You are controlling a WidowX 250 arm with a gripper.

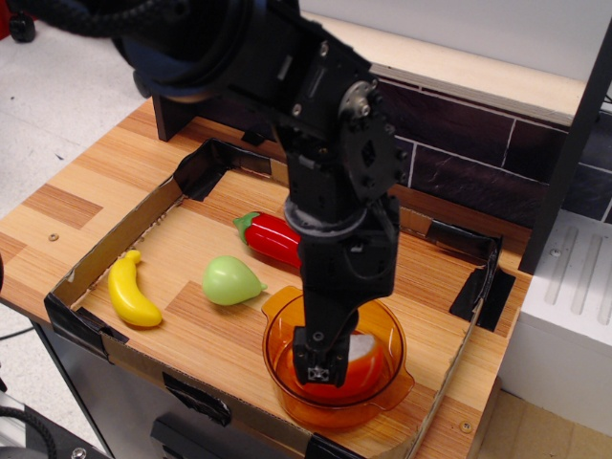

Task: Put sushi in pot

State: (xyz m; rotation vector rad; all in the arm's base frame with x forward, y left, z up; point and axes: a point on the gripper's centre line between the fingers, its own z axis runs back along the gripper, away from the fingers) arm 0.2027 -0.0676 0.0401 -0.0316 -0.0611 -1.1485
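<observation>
Observation.image view: gripper hung inside the pot, fingers pointing down, sushi inside the pot too, just right of and behind the fingertips. Couldn't tell if the jaws pinched it or were spread. Sushi's long axis was hidden.

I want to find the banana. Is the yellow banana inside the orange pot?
No, the banana lies on the wooden tray floor at the left, well apart from the pot, next to the green pear.
</observation>
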